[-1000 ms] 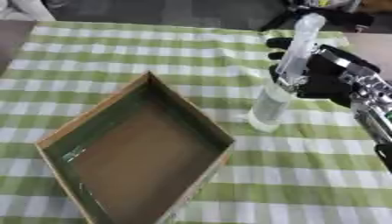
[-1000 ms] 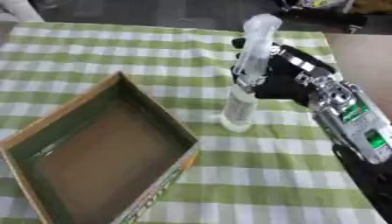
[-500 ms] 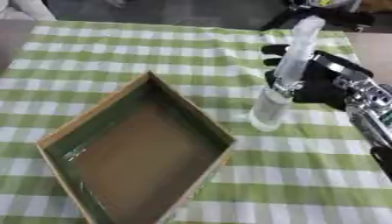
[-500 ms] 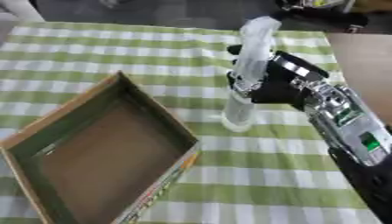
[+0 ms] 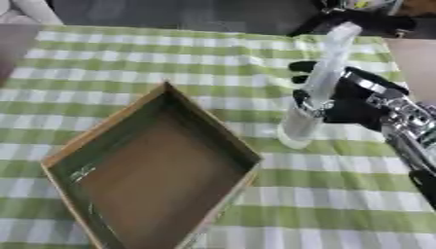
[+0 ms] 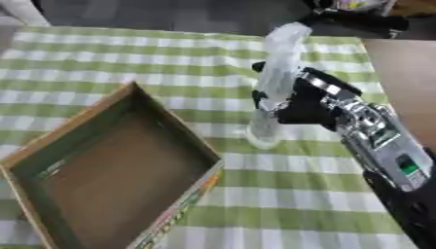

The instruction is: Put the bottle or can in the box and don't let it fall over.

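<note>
A tall clear plastic bottle (image 5: 317,86) stands upright on the green-checked tablecloth, right of the box, leaning slightly. My right hand (image 5: 349,97) comes in from the right and has its black fingers open around the bottle's middle. The open cardboard box (image 5: 81,144), brown with a dark inside, lies at the lower left, turned at an angle and empty. The bottle's base (image 6: 262,137) is near the box's right corner but apart from it. My left hand shows in no view.
The green and white checked cloth (image 5: 128,53) covers the table. Dark objects (image 5: 357,19) lie at the far edge behind the bottle. A bare brown surface (image 6: 400,73) lies to the right of the cloth.
My right hand has moved down a little, and the bottle stands where it was. The box has not moved.
</note>
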